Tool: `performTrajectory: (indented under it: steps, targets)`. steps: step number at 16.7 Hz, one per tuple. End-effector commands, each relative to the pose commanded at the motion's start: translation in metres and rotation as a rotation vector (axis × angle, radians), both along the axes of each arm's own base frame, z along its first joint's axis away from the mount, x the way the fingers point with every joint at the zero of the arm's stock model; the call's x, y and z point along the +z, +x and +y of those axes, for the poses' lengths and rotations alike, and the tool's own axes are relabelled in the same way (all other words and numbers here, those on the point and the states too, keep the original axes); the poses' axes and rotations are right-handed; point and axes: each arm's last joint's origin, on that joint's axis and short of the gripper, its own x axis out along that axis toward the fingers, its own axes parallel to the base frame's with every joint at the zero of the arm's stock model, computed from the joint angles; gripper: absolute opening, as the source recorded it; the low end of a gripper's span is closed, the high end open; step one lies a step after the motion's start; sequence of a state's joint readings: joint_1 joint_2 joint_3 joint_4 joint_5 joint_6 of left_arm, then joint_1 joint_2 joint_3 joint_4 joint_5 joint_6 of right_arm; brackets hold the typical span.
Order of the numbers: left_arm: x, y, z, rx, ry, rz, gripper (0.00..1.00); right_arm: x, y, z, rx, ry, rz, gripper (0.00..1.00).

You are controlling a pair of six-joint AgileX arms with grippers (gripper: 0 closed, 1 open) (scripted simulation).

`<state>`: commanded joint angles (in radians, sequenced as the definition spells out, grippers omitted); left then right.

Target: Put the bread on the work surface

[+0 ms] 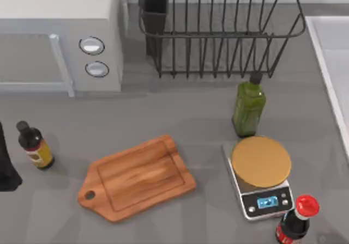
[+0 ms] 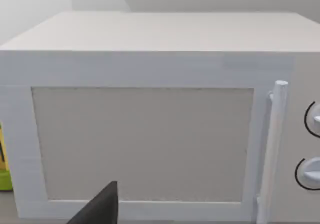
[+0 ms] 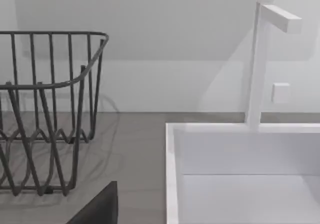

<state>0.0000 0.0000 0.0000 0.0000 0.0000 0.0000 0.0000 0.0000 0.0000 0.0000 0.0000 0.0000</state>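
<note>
The bread is out of view. A wooden cutting board (image 1: pixel 139 177) with a handle hole lies bare on the grey counter (image 1: pixel 180 116), left of centre. My left arm (image 1: pixel 6 170) shows as a dark shape at the table's left edge, apart from the board. A dark bit of my left gripper (image 2: pixel 100 208) faces the closed microwave door (image 2: pixel 142 144). A dark bit of my right gripper (image 3: pixel 100 208) hangs over the counter between the wire rack (image 3: pixel 45 109) and the sink (image 3: pixel 240 174).
A white microwave (image 1: pixel 54 37) stands back left and a wire dish rack (image 1: pixel 218 31) back centre. A green bottle (image 1: pixel 249 108), a scale with a round tan plate (image 1: pixel 260 161) and a red-capped bottle (image 1: pixel 297 219) stand right. A dark sauce bottle (image 1: pixel 34 145) stands left.
</note>
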Motion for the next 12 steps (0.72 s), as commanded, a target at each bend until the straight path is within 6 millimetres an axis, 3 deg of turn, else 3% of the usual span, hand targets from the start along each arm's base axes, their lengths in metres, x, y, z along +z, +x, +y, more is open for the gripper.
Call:
performTrajectory:
  steps: [5, 9, 12]
  targets:
    - [0.011, 0.001, 0.001, 0.011, 0.021, 0.053, 1.00, 0.000, 0.000, 0.000, 0.000, 0.000, 0.000, 1.00]
    - [0.045, 0.011, 0.007, 0.038, 0.073, 0.242, 1.00, 0.000, 0.000, 0.000, 0.000, 0.000, 0.000, 1.00]
    - [0.074, 0.037, 0.014, 0.056, 0.108, 0.468, 1.00, 0.000, 0.000, 0.000, 0.000, 0.000, 0.000, 1.00]
